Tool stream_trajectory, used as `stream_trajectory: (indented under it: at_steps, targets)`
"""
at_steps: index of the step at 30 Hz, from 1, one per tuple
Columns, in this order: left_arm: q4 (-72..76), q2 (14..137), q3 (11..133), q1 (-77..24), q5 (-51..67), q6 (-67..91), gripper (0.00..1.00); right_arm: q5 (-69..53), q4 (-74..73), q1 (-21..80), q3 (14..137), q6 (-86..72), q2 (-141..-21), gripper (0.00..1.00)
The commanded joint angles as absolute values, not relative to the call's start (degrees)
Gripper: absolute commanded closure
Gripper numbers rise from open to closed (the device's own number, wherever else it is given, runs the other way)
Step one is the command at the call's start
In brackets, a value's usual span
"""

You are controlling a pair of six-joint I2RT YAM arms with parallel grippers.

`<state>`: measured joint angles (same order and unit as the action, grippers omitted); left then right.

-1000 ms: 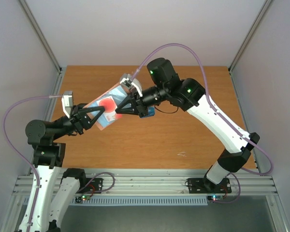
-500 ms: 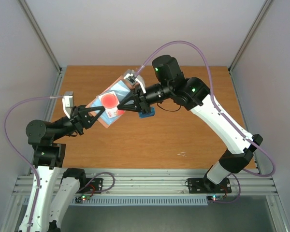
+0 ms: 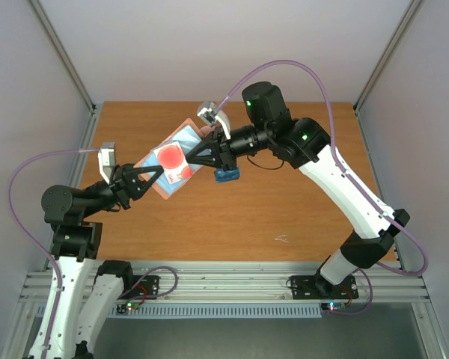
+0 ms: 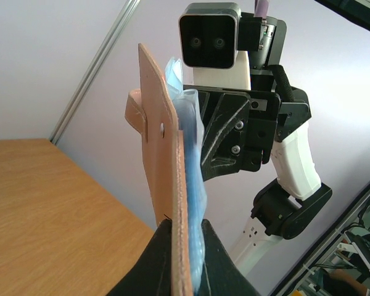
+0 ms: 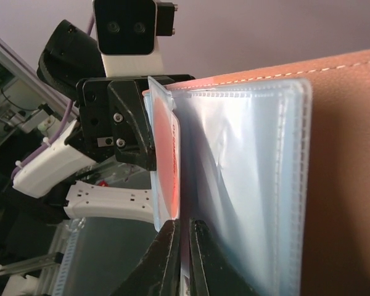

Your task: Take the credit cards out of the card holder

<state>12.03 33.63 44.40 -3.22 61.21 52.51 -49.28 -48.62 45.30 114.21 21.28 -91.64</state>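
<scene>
My left gripper holds the card holder [image 3: 181, 139] in the air over the table's left half, its light blue inside facing up. A white credit card with a red round mark [image 3: 171, 158] lies on that inside. My left gripper [image 3: 156, 178] is shut on the card holder's near-left edge. In the left wrist view the holder shows edge-on, taupe leather [image 4: 168, 185] against blue lining, between the left gripper [image 4: 186, 227] jaws. My right gripper [image 3: 189, 160] [image 5: 185, 224] is slightly open at the white card's [image 5: 166, 154] edge, beside the clear sleeves [image 5: 246, 185]. A bright blue block [image 3: 227, 177] lies on the table under the right wrist.
The wooden table [image 3: 284, 202] is walled in by grey panels on the left, back and right. A small pale scuff [image 3: 282, 239] marks the near right of the tabletop. The arm bases sit on the metal rail [image 3: 224, 288] at the near edge.
My left gripper's jaws have closed on the holder's edge. The right arm has shifted a little to the right and back, and the holder has tipped slightly with it.
</scene>
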Motion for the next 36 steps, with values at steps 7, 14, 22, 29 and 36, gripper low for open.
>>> stream_trajectory:
  at_steps: [7, 14, 22, 29, 36]
  targets:
    - [13.42, 33.22, 44.55, -3.25, 61.73, 51.41, 1.0, -54.7, -46.62, 45.63, 114.41, 20.2, -92.44, 0.83]
    - [13.43, 33.22, 44.65, -3.25, 61.87, 51.06, 1.0, -51.73, -47.4, 46.38, 115.67, 20.82, -93.31, 0.91]
    - [13.8, 34.55, 44.85, -3.25, 61.99, 50.8, 1.0, -49.2, -49.52, 46.36, 116.77, 21.99, -94.17, 0.99]
    - [7.74, 35.59, 46.7, -3.25, 62.26, 47.79, 1.0, -46.82, -53.19, 38.37, 116.14, 23.26, -90.17, 0.99]
    - [1.43, 38.07, 48.71, -3.25, 60.28, 45.52, 1.0, -45.1, -63.59, 34.49, 121.73, 30.29, -90.5, 0.99]
